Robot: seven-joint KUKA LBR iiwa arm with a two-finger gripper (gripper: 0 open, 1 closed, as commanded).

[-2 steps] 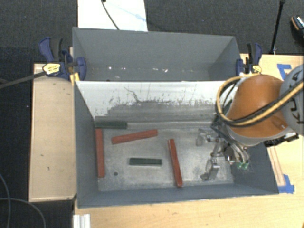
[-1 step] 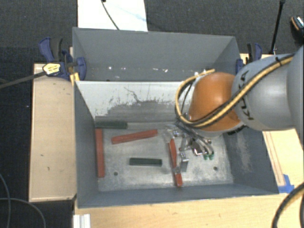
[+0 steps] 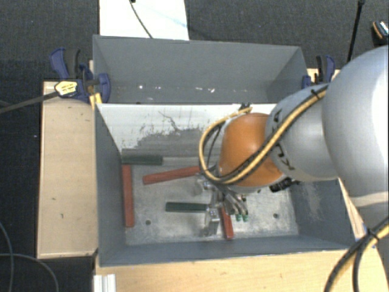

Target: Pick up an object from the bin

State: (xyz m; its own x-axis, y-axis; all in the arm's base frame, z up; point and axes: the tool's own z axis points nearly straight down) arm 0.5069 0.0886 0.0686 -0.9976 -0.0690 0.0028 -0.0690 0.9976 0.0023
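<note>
You had the arm (image 3: 340, 132) coming in from the right, its pale bulk covering the bin's right rim and much of its right-hand floor. Below that, the grey metal bin (image 3: 194, 72) stood with its tall back wall bare and its scuffed floor holding a few loose sticks, all lying flat and none heaped.

The orange cover (image 3: 243, 145) at the wrist, looped by yellow and black cables (image 3: 209, 145), hung over the middle of the floor. Under it the hand (image 3: 214, 219) was low, near the front wall and a little right of centre. You could not tell how far open it was, nor whether it had hold of anything.

A long red stick (image 3: 127, 196) lay along the left wall, front to back. A slanted red stick (image 3: 167, 176) ran from mid-floor toward the wrist. An upper dark green stick (image 3: 142, 160) lay crosswise by the back left corner, touching the long red stick's far end. A lower dark green stick (image 3: 185, 207) pointed its right end at the hand. A short red stick (image 3: 227, 226) lay just beside the hand on its right, close to the front wall, with small green bits (image 3: 242, 215) next to it.

The front left of the floor lay open.
</note>
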